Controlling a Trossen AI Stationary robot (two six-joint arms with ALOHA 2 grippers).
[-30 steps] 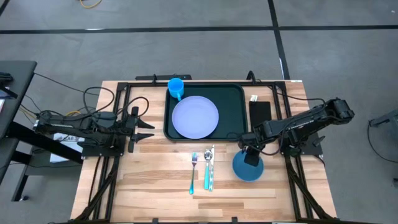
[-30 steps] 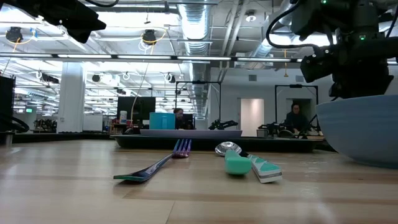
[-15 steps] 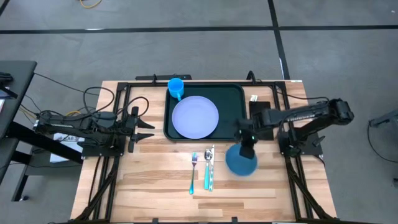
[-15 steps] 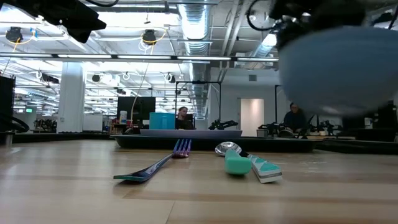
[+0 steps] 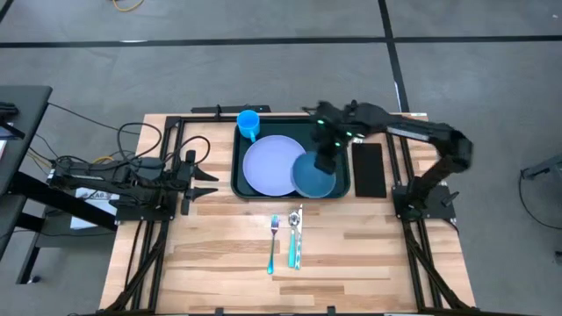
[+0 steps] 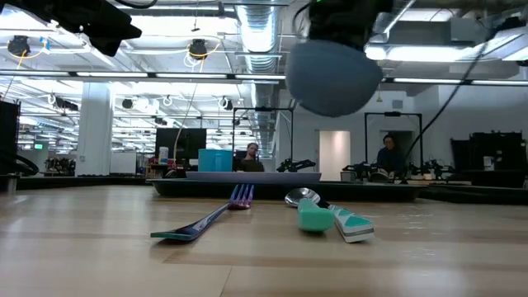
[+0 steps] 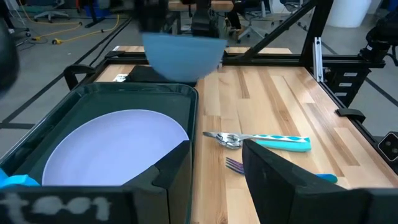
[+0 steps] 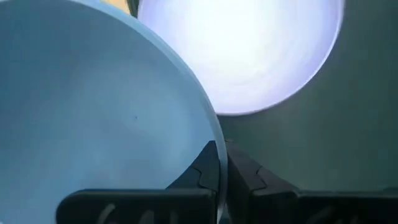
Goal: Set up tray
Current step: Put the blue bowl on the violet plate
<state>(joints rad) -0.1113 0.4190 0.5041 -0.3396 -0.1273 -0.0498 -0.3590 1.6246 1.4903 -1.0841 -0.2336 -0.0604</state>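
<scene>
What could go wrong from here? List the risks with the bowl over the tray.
1. The right hand pinches only the rim of the blue bowl, held in the air; it may tilt or slip out.
2. The bowl hangs partly over the lavender plate; set down here, it could land on the plate's edge and sit crooked.
3. Little bare tray remains beside the plate, so the bowl may catch the raised rim.

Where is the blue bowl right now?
In the high view, the blue bowl hangs from the right gripper over the tray's right side, overlapping the plate's right edge.
</scene>
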